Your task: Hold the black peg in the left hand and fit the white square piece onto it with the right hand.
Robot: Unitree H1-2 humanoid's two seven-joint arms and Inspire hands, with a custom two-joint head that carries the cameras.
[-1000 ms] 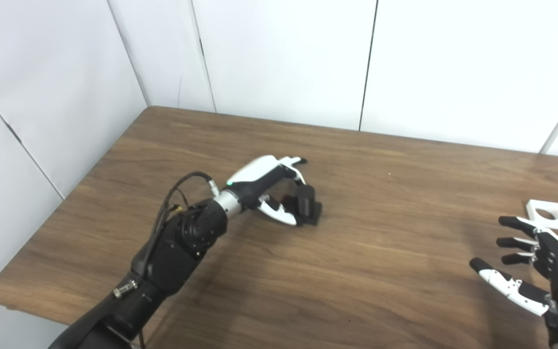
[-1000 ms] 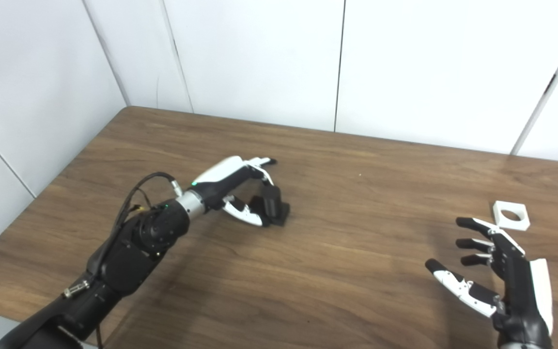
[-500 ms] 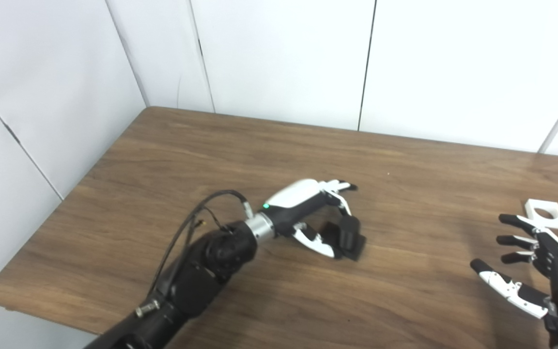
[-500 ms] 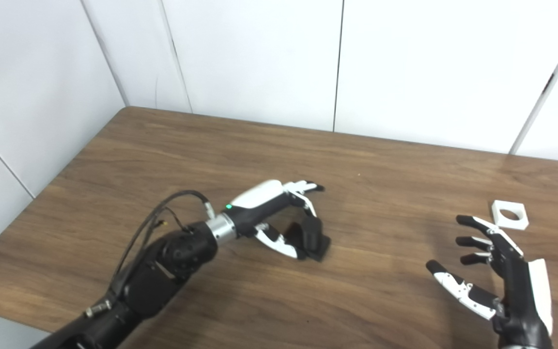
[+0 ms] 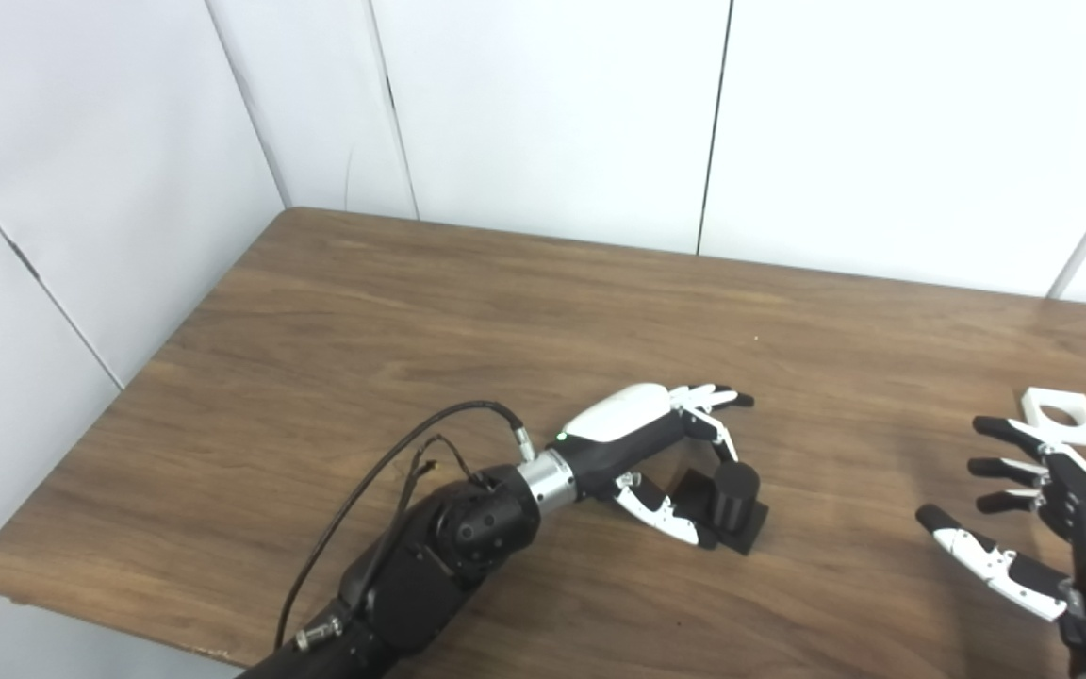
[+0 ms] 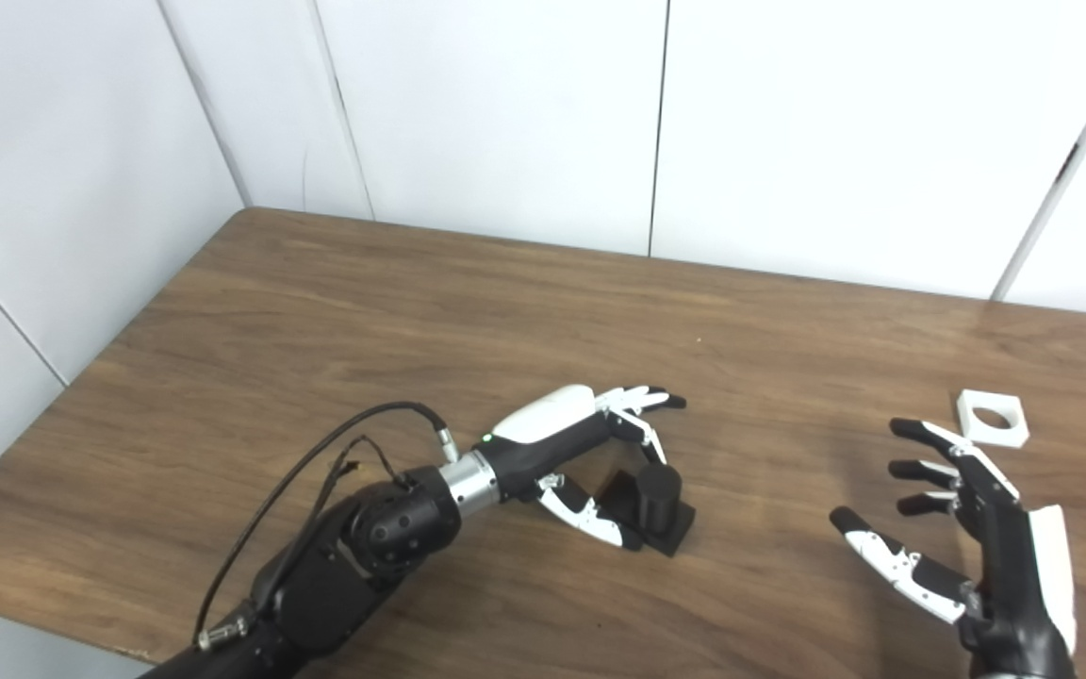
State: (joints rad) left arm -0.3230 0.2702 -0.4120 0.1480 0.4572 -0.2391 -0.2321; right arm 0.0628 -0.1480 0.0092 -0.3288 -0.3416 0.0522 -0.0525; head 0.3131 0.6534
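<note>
The black peg, a short cylinder on a square black base, stands upright on the wooden table near its front middle. My left hand is shut on the peg, thumb on the near side and fingers on the far side. The white square piece, with a round hole through it, lies flat at the right. My right hand hovers just in front of that piece, open with its fingers spread, not touching it.
White wall panels close off the back and left of the table. The table's front edge runs just below my left forearm. A black cable loops above that forearm.
My left hand has carried the black peg to the right and nearer the front edge, closer to the right hand. The right hand and the white piece have stayed in place.
</note>
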